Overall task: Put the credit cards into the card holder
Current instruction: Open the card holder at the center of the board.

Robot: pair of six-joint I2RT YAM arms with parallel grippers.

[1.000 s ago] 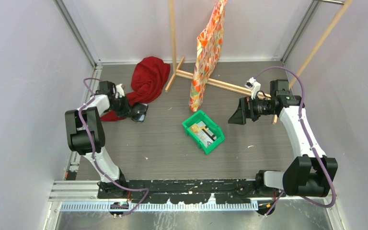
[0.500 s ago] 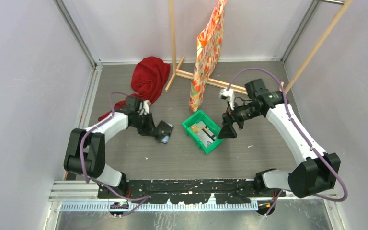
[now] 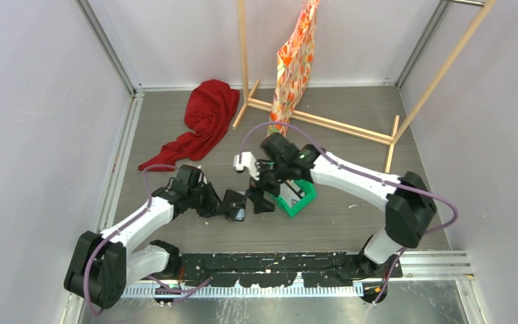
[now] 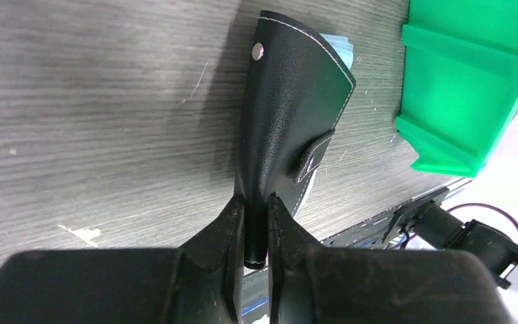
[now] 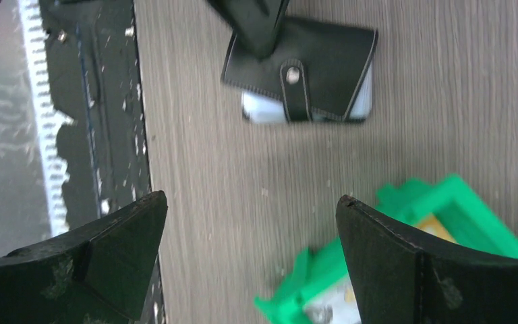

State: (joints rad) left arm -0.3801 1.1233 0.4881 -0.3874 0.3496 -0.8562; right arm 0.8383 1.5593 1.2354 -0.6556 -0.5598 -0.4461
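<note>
The black card holder [image 3: 235, 204] is held just above the table just left of the green tray [image 3: 299, 198], snap tab closed. My left gripper [image 3: 221, 202] is shut on its edge, and the left wrist view shows the fingers [image 4: 233, 216] pinching the holder [image 4: 290, 115]. My right gripper [image 3: 260, 199] is open and empty, hovering between holder and tray. The right wrist view shows the holder [image 5: 310, 67] ahead of the right gripper [image 5: 251, 202]. A yellow card [image 5: 440, 228] and a pale card [image 5: 330, 304] lie in the tray [image 5: 405, 206]. My right arm hides the yellow one in the top view.
A red cloth [image 3: 206, 118] lies at the back left. A wooden rack [image 3: 324, 121] with an orange patterned cloth [image 3: 295, 67] stands at the back centre. Walls close in on both sides. The black base rail [image 3: 270, 260] runs along the near edge.
My left gripper carried the card holder from beside the red cloth to the front centre, next to the tray. My right arm swung in from the right, gripper open, to the tray's left side.
</note>
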